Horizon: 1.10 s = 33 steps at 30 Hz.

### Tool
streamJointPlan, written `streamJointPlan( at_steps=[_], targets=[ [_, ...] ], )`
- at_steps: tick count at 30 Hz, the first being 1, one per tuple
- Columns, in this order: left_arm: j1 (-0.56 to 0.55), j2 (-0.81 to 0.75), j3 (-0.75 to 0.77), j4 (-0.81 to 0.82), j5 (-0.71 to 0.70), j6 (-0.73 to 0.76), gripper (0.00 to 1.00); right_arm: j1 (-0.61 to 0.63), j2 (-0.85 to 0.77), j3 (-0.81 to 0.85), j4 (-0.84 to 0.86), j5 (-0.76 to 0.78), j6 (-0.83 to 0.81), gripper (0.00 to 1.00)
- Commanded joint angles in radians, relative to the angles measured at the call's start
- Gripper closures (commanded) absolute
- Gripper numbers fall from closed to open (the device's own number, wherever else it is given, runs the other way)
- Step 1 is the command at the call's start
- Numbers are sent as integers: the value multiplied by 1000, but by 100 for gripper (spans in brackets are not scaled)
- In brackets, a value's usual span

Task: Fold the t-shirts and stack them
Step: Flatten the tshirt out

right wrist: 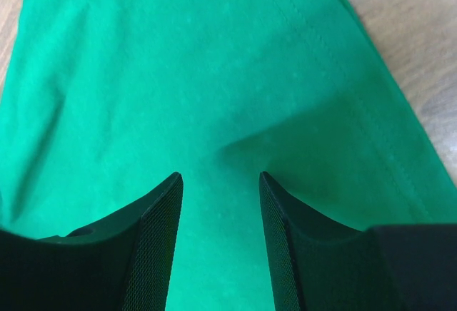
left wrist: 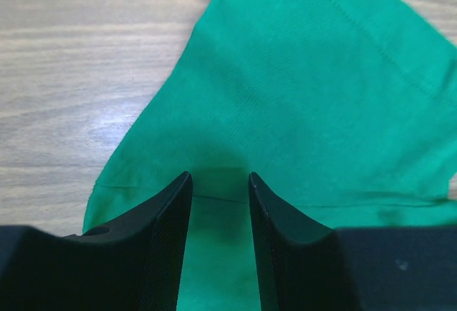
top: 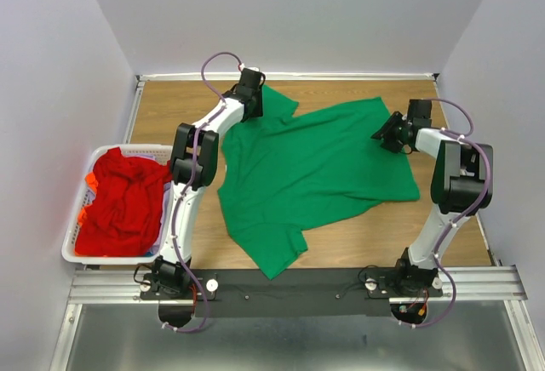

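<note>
I am watching the solid bright green cloth t-shirt [top: 315, 171] lying spread, slightly askew, across the middle of the wood-grain surface [top: 170, 107]. The rumpled red and orange t-shirts [top: 123, 201] are sitting heaped in the white slatted plastic basket [top: 72, 243] at the left of the overhead frame, waiting their turn. I am working the left claw [top: 254, 103] at the shirt's upper-left corner, apparently a sleeve, and the right claw [top: 387, 133] near the upper end of its right edge. Those two far spots are well apart, so I judge the arms are being placed to tug the shirt straight. The overhead view is giving me the whole layout but is hiding the left fingertips under the wrist. The left wrist view is showing what it cannot: black jaws standing partway apart over the cloth, green filling the gap and more green just beyond. The right wrist view is showing the same half-spread jaws over green cloth, with a stitched hem [right wrist: 335, 61] running down the right of that frame and a shadowed ridge rising just ahead of the tips. In both wrist views I can tell that the jaws are not pinching cloth, only standing open over it.
</note>
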Motion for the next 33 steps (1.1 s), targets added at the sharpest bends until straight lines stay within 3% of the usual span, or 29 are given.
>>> streamJointPlan(
  at_steps=[1, 10, 18, 23, 33],
  targets=[
    [6, 25, 5, -18, 49, -12, 55, -4, -42, -34, -6, -6, 15, 46],
    [43, 91, 57, -109, 87, -68, 55, -4, -82, -74, -6, 22, 31, 46],
    [71, 79, 46, -106, 126, -150, 61, -7, -91, -92, -10, 103, 49, 45],
    [72, 37, -33, -48, 106, -200, 61, -39, -99, -114, -30, 194, 70, 45],
    [82, 45, -14, -40, 86, -272, 61, -107, -109, -140, -75, 281, 112, 44]
  ],
)
